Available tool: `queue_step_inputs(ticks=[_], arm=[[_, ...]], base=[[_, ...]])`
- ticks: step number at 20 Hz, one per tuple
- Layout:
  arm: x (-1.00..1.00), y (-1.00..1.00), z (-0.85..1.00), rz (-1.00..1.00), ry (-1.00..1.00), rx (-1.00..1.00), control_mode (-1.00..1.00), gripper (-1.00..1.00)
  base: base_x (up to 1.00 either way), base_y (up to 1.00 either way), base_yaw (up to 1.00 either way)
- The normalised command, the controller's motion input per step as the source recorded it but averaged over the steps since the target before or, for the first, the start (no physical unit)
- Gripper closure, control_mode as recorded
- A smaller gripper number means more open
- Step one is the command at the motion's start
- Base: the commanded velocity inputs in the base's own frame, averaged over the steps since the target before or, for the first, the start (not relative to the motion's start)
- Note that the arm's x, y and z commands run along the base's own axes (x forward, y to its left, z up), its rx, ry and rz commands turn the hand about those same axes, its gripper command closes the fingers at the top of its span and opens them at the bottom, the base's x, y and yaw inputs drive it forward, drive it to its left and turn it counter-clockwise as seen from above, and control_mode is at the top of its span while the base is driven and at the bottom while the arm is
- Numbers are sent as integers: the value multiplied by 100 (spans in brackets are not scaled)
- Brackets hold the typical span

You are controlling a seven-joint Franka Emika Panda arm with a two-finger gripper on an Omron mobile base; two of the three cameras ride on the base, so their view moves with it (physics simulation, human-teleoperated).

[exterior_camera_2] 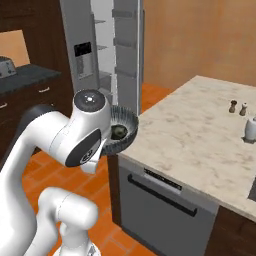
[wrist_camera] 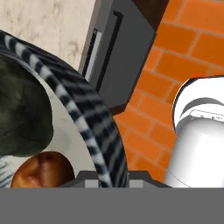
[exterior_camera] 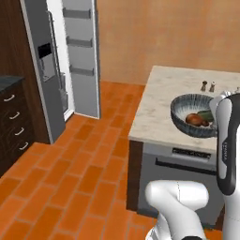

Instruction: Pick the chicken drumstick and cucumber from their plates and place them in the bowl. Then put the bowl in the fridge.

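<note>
The dark ribbed bowl [exterior_camera: 183, 107] hovers at the island counter's front corner, its rim [wrist_camera: 98, 127] running down into my gripper [wrist_camera: 107, 181], which is shut on it. Inside lie the reddish-brown chicken drumstick [exterior_camera: 193, 119] [wrist_camera: 41, 168] and the dark green cucumber [exterior_camera: 205, 114] [wrist_camera: 19, 118]. In the right base view my arm covers much of the bowl [exterior_camera_2: 125, 127], and the cucumber [exterior_camera_2: 119, 132] peeks out. The silver fridge [exterior_camera: 47, 70] [exterior_camera_2: 85, 50] stands at the back left with its door [exterior_camera: 82, 56] swung open. The plates are out of view.
The marble island counter [exterior_camera_2: 200, 135] carries two small shakers [exterior_camera: 207, 86] [exterior_camera_2: 238, 107] and a white jar [exterior_camera_2: 250, 127]. A grey appliance front [exterior_camera: 183, 164] sits under it. Dark drawers [exterior_camera: 11, 122] line the left wall. Orange brick floor [exterior_camera: 79, 164] lies between island and fridge.
</note>
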Motion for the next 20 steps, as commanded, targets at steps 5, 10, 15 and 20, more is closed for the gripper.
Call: queue_step_inputs(ticks=[5,10,15,20], arm=[[0,0,0,0,0,0,100,100],[0,0,0,0,0,0,100,100],[0,0,0,0,0,0,100,100],[0,0,0,0,0,0,100,100]], base=[[81,100,-17],[100,100,-13],[83,100,-14],[96,100,-16]])
